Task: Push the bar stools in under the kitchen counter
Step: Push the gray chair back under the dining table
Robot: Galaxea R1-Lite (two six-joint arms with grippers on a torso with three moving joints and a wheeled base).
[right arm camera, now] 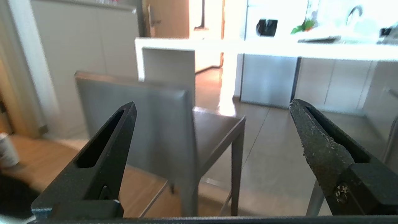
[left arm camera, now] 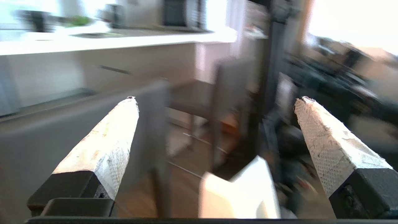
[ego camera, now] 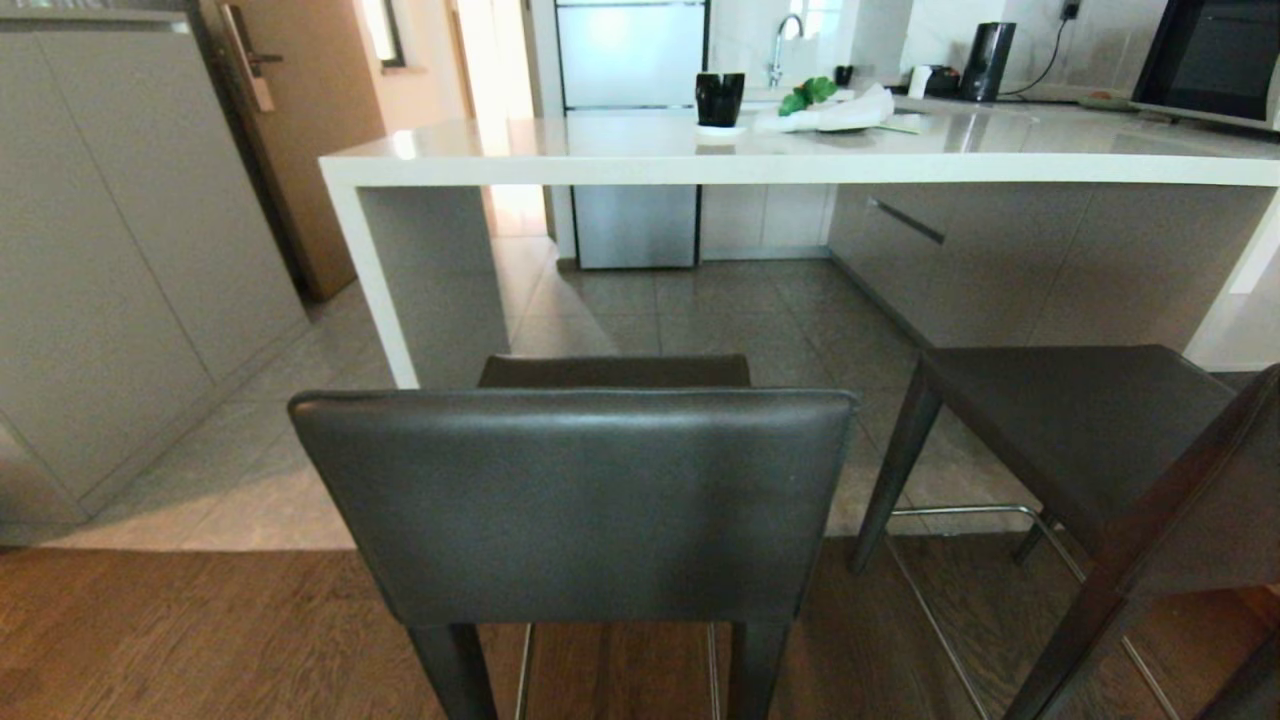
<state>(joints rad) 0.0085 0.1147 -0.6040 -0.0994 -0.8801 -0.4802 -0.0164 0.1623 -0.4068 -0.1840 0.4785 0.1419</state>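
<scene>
Now we hold our left gripper (left arm camera: pixel 214 99) and right gripper (right arm camera: pixel 211 107) with fingers wide open and nothing in them. Just ahead of us stands one bar stool (ego camera: pixel 575 500), its back toward us. Beside it on our right, the second stool (ego camera: pixel 1080 420) stands turned sideways. Both stand outside the white bench (ego camera: pixel 800 165).

Head view above near stool (ego camera: pixel 575 500); wrists behind.
</scene>
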